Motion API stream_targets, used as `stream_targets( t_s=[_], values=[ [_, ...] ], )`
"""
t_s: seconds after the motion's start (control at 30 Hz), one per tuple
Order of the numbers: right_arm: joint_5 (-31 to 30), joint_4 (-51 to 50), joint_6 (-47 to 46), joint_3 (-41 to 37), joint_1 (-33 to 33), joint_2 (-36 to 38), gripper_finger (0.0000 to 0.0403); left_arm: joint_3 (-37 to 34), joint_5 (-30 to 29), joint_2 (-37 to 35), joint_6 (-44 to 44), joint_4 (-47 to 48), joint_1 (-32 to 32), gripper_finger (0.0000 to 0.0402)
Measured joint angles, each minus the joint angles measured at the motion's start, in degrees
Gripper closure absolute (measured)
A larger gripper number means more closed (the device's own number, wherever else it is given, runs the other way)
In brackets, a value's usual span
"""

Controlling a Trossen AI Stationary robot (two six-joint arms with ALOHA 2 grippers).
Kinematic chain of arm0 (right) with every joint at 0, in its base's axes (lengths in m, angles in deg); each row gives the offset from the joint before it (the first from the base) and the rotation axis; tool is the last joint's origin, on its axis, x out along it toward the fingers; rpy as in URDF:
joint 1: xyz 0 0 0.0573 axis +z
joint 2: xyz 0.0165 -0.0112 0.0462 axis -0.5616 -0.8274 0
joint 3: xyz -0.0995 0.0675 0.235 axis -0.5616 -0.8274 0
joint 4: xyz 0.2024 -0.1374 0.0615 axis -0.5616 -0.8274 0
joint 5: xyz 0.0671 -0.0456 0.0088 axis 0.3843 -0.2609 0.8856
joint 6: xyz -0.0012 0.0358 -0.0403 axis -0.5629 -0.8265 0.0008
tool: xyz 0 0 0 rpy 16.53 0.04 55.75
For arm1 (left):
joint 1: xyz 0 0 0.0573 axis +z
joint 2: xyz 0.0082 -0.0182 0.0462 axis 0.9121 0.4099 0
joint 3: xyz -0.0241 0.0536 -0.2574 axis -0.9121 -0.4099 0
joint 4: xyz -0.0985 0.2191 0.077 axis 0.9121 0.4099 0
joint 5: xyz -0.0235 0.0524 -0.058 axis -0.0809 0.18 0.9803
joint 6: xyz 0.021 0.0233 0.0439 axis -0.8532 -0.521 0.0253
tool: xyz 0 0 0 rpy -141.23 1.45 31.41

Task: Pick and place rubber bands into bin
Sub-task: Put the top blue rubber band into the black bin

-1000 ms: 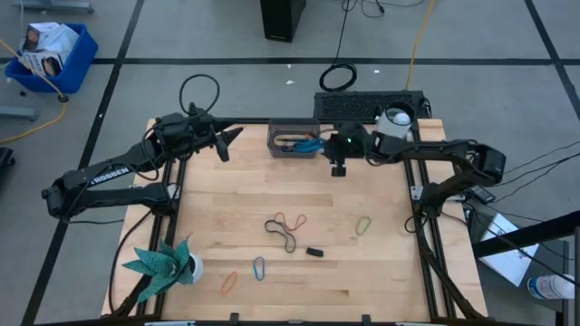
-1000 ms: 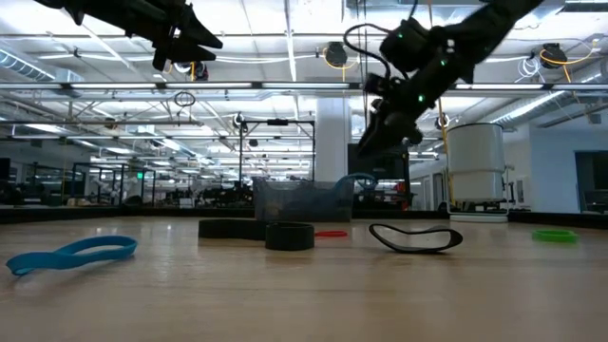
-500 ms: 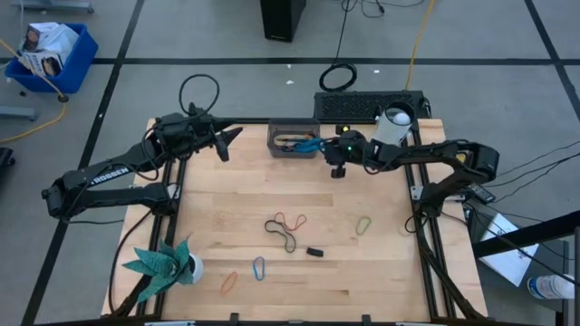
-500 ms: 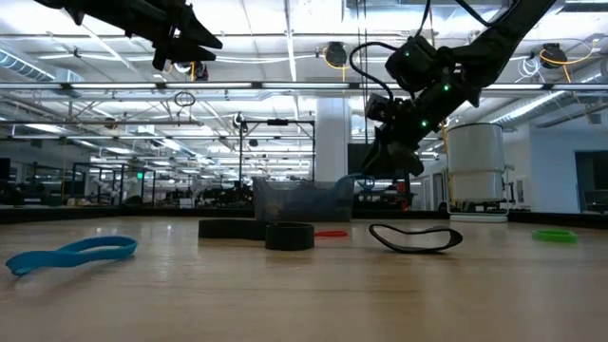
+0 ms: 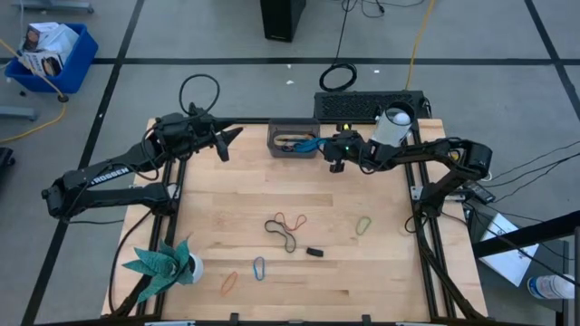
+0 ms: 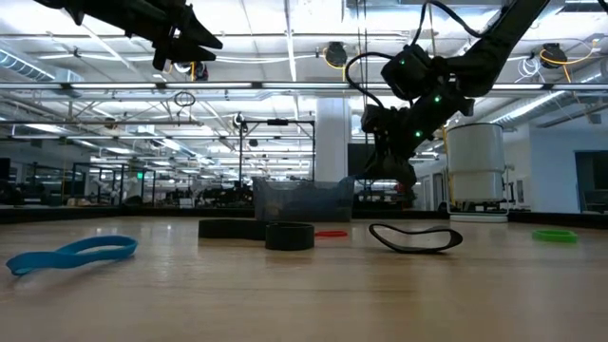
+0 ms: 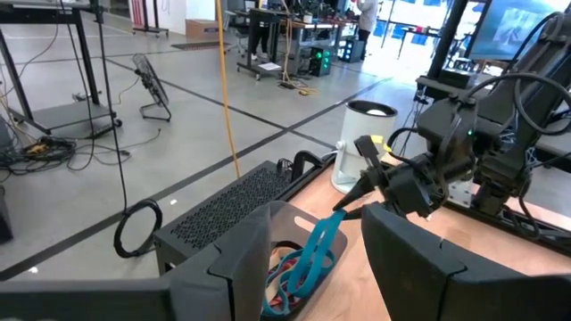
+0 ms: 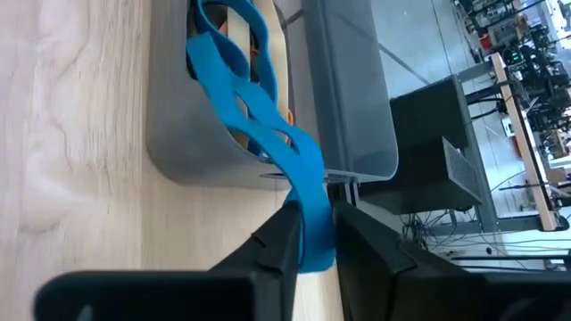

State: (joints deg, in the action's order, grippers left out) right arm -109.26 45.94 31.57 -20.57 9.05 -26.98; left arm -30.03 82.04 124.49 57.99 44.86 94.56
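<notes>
The dark grey bin (image 5: 292, 128) stands at the table's far edge with several rubber bands in it. My right gripper (image 5: 333, 161) hovers just right of the bin, shut on a blue rubber band (image 8: 234, 85) that runs from its fingers over the bin's wall and into the bin. Loose on the table lie a red band (image 5: 292, 220), two black bands (image 5: 288, 241), a green band (image 5: 363, 225), a teal band (image 5: 259, 267) and an orange band (image 5: 228, 283). Raised over the far left corner, my left gripper (image 5: 228, 138) is open and empty. My right gripper pinches one end of the blue rubber band (image 8: 309, 189) between its two fingers. The fingers slant down from the table's right side toward the bin. The held end is lifted clear; the rest of the band (image 7: 314, 254) slopes down over the bin's wall and lies inside the bin.
The smaller black band (image 5: 314, 252) lies near the larger one. A green paper plant (image 5: 166, 261) stands at the near left corner. A white cylinder (image 5: 395, 121) and a black grille (image 5: 370, 104) sit behind the far right edge. Bare wood lies mid-table.
My right gripper has sunk beside the bin's right end, tipped its fingers further downward and rolled a little, with the blue band still in its fingers. My left arm has kept still.
</notes>
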Motion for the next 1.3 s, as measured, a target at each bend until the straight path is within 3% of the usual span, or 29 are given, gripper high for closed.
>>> stream_targets(
  t_s=[0.2,0.47,0.6,0.83,1.3],
  values=[
    [-0.05,0.61,0.85,0.00,0.89,0.22,0.0397,0.00,0.01,0.00,-0.12,0.00,0.04,0.0217],
    [-2.92,1.59,5.20,5.51,3.27,0.57,0.0400,0.00,0.02,0.00,-0.26,0.00,0.04,0.0217],
    [0.96,1.45,3.91,10.62,3.23,0.57,0.0401,0.00,0.00,0.00,-0.26,0.00,0.04,0.0217],
    [8.32,0.72,-7.45,18.73,1.24,0.38,0.0402,0.00,0.02,0.00,-0.24,0.00,0.04,0.0217],
    [9.00,0.94,-6.63,23.47,1.09,-12.78,0.0402,0.00,0.07,0.00,0.39,0.65,-0.04,0.0217]
  ],
)
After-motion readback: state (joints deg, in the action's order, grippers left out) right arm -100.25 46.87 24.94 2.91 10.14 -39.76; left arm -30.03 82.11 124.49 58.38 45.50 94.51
